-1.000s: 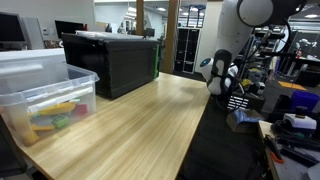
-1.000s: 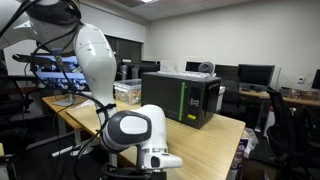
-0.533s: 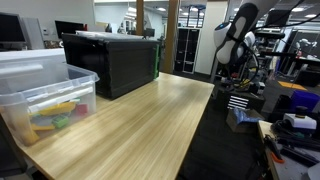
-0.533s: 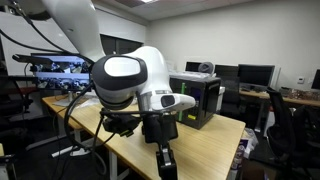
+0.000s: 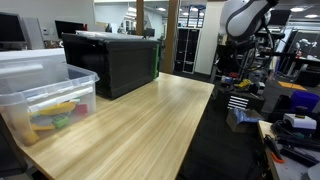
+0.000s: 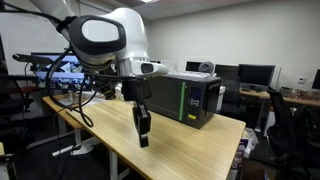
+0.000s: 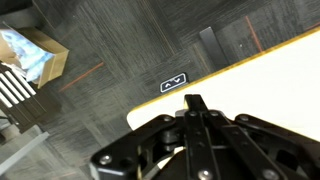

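The wooden table (image 6: 195,142) lay well below the gripper (image 6: 143,134), which hung over its near edge with jaws pressed together, apparently gripping nothing. A black box (image 6: 196,98) sat farther back; a clear bin (image 5: 50,90) of colored pieces stood at one end.

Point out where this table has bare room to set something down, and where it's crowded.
Bare: the wide stretch of table from the plastic bin and the black box across to the opposite edge. Crowded: the corner where bin and box stand close, and the equipment beside the table. The shut gripper hangs by the table's edge.
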Robot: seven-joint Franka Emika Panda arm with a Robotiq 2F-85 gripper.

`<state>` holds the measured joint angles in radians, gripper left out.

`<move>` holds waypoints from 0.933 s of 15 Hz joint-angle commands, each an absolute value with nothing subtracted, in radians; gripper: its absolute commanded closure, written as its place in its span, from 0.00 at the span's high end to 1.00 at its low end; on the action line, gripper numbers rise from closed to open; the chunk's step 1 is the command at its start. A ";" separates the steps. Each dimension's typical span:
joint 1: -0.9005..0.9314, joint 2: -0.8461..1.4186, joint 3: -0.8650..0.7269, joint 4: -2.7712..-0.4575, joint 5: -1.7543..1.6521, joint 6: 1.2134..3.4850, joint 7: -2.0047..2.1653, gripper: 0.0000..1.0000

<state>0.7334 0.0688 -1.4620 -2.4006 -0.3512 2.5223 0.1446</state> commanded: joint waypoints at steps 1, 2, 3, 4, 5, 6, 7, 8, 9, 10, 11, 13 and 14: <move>0.807 -0.134 -1.496 -2.392 -0.441 2.489 0.100 0.01; 0.626 -0.101 -1.292 -2.402 -0.334 2.518 -0.009 0.01; 0.687 -0.253 -1.333 -2.406 -0.489 2.466 0.060 0.01; 0.626 -0.303 -1.253 -2.417 -0.537 2.446 0.055 0.01; 0.590 -0.356 -1.184 -2.428 -0.587 2.401 0.057 0.01; 0.548 -0.411 -1.113 -2.443 -0.618 2.355 0.046 0.01; 0.483 -0.528 -0.984 -2.486 -0.644 2.243 0.032 0.01; 0.467 -0.581 -0.934 -2.509 -0.655 2.175 0.027 0.01; 0.455 -0.628 -0.879 -2.536 -0.658 2.101 0.028 0.01; 0.362 -0.601 -0.757 -2.574 -0.583 2.070 -0.036 0.00; 0.291 -0.601 -0.639 -2.617 -0.548 2.027 -0.074 0.01; 0.146 -0.590 -0.436 -2.693 -0.526 1.990 -0.129 0.02; 0.090 -0.570 -0.374 -2.709 -0.537 2.005 -0.132 0.01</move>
<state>0.2255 -0.5970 -0.5270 -2.6626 -0.5520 2.0093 -0.0689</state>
